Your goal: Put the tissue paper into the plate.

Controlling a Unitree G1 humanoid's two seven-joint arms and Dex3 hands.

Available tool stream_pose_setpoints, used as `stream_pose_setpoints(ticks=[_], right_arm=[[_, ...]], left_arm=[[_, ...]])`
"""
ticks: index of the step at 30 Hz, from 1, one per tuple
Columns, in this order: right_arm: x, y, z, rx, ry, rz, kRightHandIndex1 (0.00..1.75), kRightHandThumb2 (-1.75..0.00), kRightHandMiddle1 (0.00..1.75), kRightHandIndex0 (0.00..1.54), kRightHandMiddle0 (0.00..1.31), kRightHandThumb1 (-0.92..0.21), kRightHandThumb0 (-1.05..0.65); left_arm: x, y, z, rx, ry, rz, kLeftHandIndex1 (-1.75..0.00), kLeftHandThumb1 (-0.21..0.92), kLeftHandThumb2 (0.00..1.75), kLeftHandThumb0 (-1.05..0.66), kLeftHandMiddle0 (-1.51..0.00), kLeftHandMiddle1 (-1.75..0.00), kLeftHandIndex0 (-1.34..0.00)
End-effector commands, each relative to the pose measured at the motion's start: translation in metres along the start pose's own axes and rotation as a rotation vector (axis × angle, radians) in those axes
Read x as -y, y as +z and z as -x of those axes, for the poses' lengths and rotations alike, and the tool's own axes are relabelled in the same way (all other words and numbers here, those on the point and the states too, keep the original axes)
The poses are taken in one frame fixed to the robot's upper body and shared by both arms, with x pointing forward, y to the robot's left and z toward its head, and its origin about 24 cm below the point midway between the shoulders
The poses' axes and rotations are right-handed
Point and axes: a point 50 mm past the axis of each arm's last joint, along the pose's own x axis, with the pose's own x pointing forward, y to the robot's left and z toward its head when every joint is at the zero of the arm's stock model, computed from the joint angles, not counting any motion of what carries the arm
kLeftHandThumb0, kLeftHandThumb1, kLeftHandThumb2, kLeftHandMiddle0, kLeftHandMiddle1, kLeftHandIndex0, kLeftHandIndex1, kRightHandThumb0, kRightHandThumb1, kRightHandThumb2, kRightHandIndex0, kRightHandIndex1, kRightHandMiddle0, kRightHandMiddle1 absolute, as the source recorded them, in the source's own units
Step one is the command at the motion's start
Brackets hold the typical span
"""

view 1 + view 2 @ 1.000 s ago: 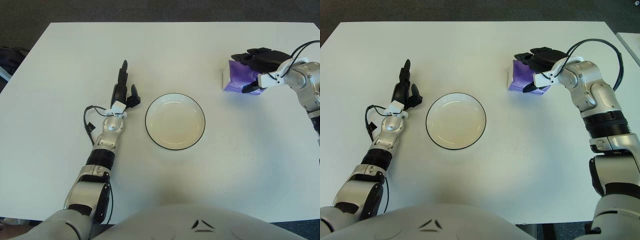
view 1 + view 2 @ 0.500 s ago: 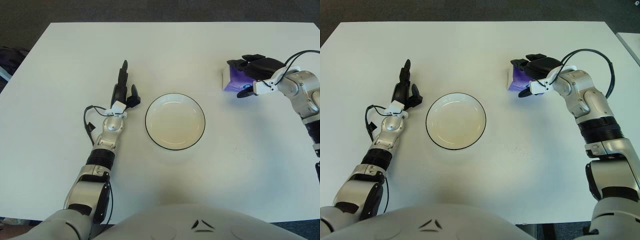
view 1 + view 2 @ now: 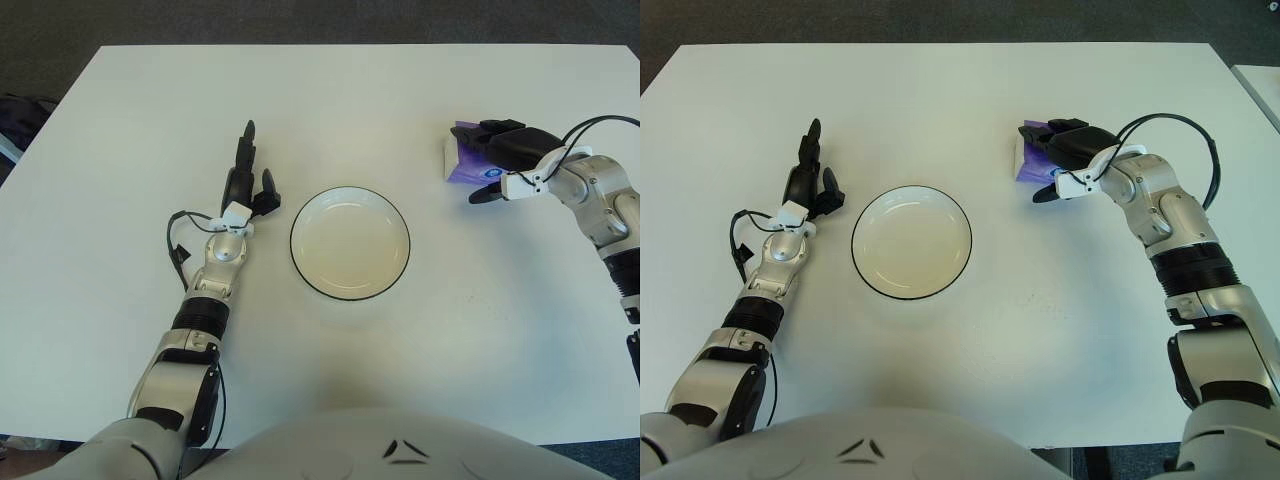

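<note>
Right eye view, right hand (image 3: 1065, 160) fingers extended over purple tissue pack (image 3: 1032, 163), not yet gripping it

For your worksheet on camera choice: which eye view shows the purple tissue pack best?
The right eye view: the tissue pack sits nearer the picture's middle, with the right hand open over it. The left eye view shows the same pack, equally covered, nearer the edge.
</note>
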Motion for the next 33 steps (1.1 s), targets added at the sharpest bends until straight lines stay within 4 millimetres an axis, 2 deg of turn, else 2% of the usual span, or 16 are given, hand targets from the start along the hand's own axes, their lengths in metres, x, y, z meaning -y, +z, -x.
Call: stream_pose_setpoints(ticks=[1,16,33], right_arm=[[-0.013,-0.002,-0.001,-0.017,0.018,-0.004,0.0,-0.41,0.0,0.0,0.0,-0.92,-1.05],[-0.006,-0.023,-0.003,-0.11,-0.054,-0.004,0.0,-0.43,0.0,0.0,0.0,-0.92,-1.05],[0.018,-0.035,0.007,-0.157,-0.155,-0.009,0.0,-0.46,0.0,0.0,0.0,-0.92,-1.05]], left_arm=[[0.007,-0.047,0.046,-0.233,-0.038,-0.015,-0.07,0.92,1.1,-0.85,0.0,0.0,0.0],[0.003,-0.049,0.046,-0.241,-0.03,-0.02,-0.06,0.92,1.11,-0.86,0.0,0.0,0.0],[0.003,-0.05,0.046,-0.249,-0.034,-0.029,-0.05,0.92,1.11,-0.86,0.0,0.0,0.0]])
